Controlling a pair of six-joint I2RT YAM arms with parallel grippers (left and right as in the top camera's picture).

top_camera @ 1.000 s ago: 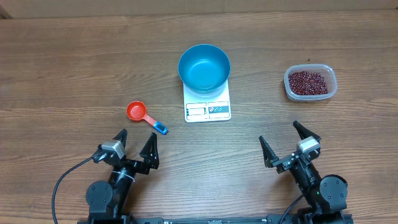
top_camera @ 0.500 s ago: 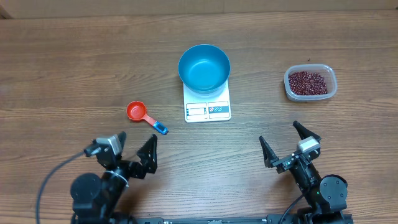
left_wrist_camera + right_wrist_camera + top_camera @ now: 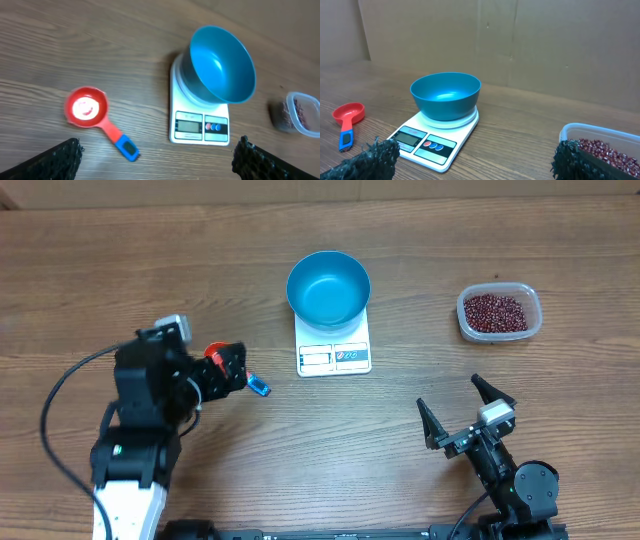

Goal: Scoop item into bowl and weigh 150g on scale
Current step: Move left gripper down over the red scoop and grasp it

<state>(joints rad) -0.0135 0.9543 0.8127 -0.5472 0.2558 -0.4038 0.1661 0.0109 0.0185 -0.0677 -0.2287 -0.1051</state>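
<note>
Spanning every view, the wooden table (image 3: 100, 260) carries all the things. The left arm (image 3: 140, 405) reaches out over the table's left half. The left gripper (image 3: 232, 370) hangs over the scoop with its jaws spread wide and nothing between them. The right arm (image 3: 500, 470) sits low at the near edge, on the right. The right gripper (image 3: 462, 408) is also spread wide and empty, pointing toward the far edge.

The bowl (image 3: 328, 288) stands upright around the table's middle, nearer the far edge, and its blue inside shows down to the bottom. It rests on the far part of the scale (image 3: 334, 356), which lies flat under it. The scale's display and buttons are uncovered on the side facing the near edge.

The tub (image 3: 534, 320) stands well apart from the scale, toward the right edge, and level with the bowl.

The scoop (image 3: 86, 107) lies flat on the table left of the scale. Its red cup is open upward, and its blue-tipped handle points to the near edge and the scale. In the left wrist view it lies between the two fingertips and ahead of them, touching neither. From overhead the gripper hides most of the cup.

The beans (image 3: 496, 311) lie in a loose heap inside the tub.
</note>
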